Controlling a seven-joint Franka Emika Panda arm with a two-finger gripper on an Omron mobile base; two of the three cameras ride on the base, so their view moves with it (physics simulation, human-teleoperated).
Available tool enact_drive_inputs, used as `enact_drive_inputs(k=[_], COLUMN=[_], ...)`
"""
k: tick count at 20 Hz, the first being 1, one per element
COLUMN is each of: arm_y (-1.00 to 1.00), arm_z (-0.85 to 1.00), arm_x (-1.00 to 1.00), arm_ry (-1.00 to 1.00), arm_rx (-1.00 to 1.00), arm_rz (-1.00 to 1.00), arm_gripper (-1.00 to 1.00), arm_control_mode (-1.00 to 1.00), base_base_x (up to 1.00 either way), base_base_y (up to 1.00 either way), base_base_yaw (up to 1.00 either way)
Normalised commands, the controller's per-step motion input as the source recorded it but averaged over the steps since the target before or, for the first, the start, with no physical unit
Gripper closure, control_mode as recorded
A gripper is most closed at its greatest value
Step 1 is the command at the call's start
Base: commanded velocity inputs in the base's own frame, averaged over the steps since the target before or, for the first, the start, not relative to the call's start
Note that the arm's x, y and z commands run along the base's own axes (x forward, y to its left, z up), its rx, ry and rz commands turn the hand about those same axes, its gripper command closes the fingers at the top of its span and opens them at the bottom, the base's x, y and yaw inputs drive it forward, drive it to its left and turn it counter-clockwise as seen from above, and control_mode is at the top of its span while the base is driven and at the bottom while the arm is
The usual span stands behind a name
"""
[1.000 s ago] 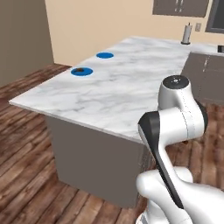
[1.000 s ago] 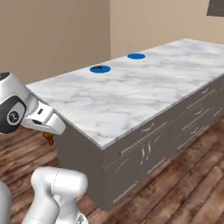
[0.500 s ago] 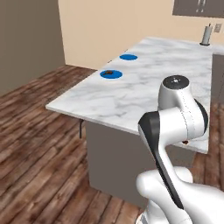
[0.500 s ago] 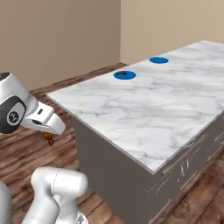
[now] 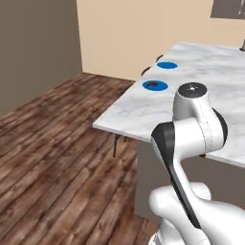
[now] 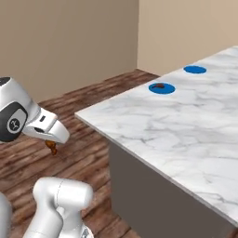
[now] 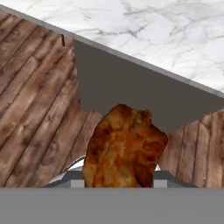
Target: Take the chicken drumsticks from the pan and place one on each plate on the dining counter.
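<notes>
Dining counter: polished white marble, grey veins, matt grey base. Floor: rough-grained brown wood planks. Plates: smooth flat blue, matt. Drumstick: crusty, bumpy orange-brown skin, slight sheen.

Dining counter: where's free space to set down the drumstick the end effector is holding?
The far plate is bare. The near plate already carries a drumstick. The dining counter is open marble from its near corner up to the plates. The end effector holds its drumstick over the wood floor, off the counter.
</notes>
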Motion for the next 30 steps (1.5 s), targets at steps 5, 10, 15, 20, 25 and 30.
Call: enact_drive_inputs(k=[5, 10, 15, 20, 25, 30], arm_y=[0.00, 0.00, 0.00, 0.00, 0.00, 0.00], arm_z=[0.00, 0.00, 0.00, 0.00, 0.00, 0.00], arm_x=[0.00, 0.00, 0.00, 0.00, 0.00, 0.00], arm_ry=[0.00, 0.00, 0.00, 0.00, 0.00, 0.00], arm_rx=[0.00, 0.00, 0.00, 0.00, 0.00, 0.00], arm_rz=[0.00, 0.00, 0.00, 0.00, 0.00, 0.00], arm_gripper=[1.00, 1.00, 1.00, 1.00, 1.00, 1.00], arm_control_mode=[1.00, 1.00, 1.00, 1.00, 1.00, 1.00], base_base_x=[0.41, 0.47, 0.49, 0.48, 0.43, 0.43], base_base_y=[1.00, 0.91, 0.78, 0.81, 0.95, 1.00], base_base_yaw=[-0.15, -0.32, -0.46, -0.43, -0.28, -0.22])
